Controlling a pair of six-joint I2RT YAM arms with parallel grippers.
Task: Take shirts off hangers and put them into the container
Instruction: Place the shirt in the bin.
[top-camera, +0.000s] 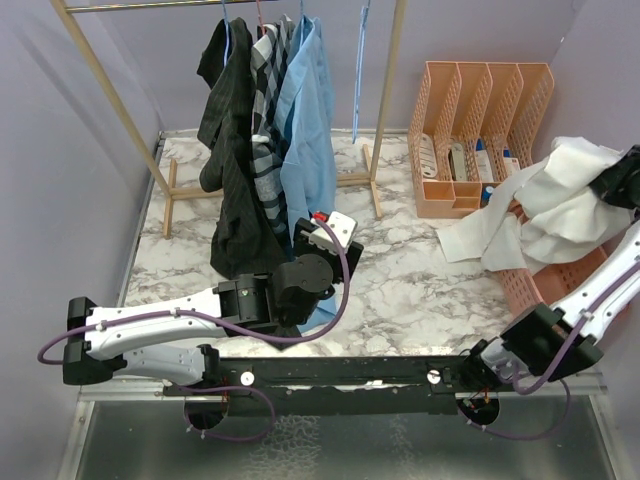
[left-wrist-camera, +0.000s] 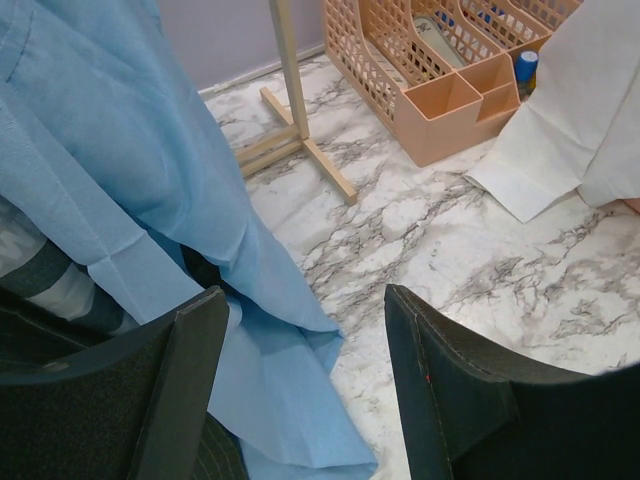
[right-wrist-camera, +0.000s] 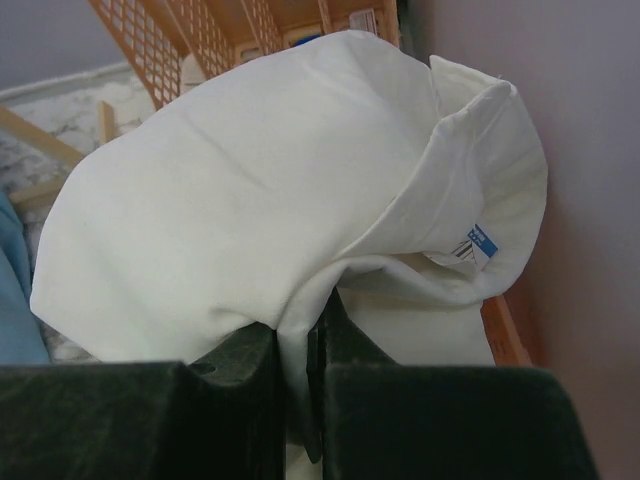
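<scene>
Three shirts hang on the rack: a black pinstriped one (top-camera: 232, 150), a checked one (top-camera: 268, 100) and a light blue one (top-camera: 308, 120). Beside them an empty light blue hanger (top-camera: 362, 70) dangles from the bar. My left gripper (top-camera: 325, 235) stands open at the blue shirt's (left-wrist-camera: 130, 170) lower hem, with the cloth lying by its left finger (left-wrist-camera: 190, 380) and not pinched. My right gripper (right-wrist-camera: 300, 350) is shut on a fold of the white shirt (right-wrist-camera: 280, 200). It holds that shirt (top-camera: 540, 200) up over the salmon container (top-camera: 540, 285), and a tail of it drapes onto the table.
A peach file organizer (top-camera: 480, 130) with small items stands behind the container. The wooden rack's feet (left-wrist-camera: 300, 150) rest on the marble table between the shirts and the organizer. A purple wall stands close on the right.
</scene>
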